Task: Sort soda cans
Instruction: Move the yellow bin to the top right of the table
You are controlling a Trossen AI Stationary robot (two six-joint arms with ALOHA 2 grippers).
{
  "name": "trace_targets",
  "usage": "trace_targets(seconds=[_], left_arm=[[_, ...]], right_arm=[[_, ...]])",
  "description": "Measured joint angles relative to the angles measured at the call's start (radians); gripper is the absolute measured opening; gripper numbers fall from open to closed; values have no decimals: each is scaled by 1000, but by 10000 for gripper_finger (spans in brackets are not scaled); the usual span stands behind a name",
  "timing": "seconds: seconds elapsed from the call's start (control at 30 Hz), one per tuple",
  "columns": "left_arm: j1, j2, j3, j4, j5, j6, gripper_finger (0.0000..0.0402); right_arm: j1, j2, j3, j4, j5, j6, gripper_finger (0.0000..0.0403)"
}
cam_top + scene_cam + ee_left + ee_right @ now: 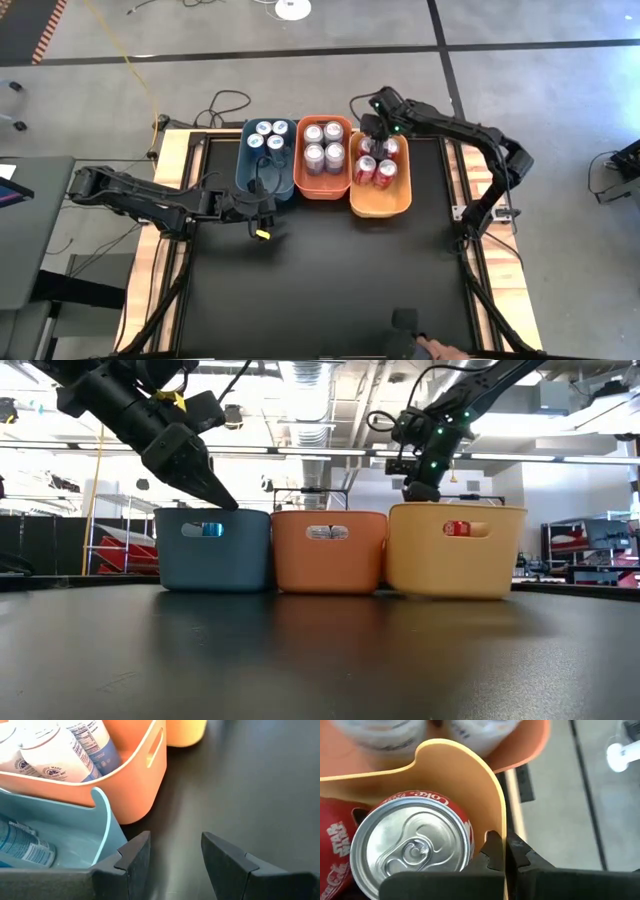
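Cans sorted by colour into three bins

Right claw (505, 851) closed on the rim of the yellow bin (380, 202) holding red soda cans (377, 165); left claw (175, 857) spread, empty, waits left of that bin, near the blue bin (268, 184).

Twelve soda cans stand upright in three bins lined up at the table's twelve o'clock edge. Blue cans (270, 135) fill the blue bin at eleven o'clock, silver cans (323, 145) the orange bin, red cans (376, 160) the yellow bin at one o'clock.
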Motion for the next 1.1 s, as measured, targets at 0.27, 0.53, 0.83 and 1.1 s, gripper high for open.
trace_targets(seconds=[0.27,0.53,0.83,1.1], left_arm=[[3,0,0,1,0,16,173],[27,0,0,3,0,15,173],[27,0,0,-10,3,-8,173],[27,0,0,-13,3,-4,173]], right_arm=[[-67,0,2,81,0,-37,2],[-76,19,6,96,-11,-51,1],[-82,127,34,105,9,-16,6],[-96,148,88,80,10,-37,7]])
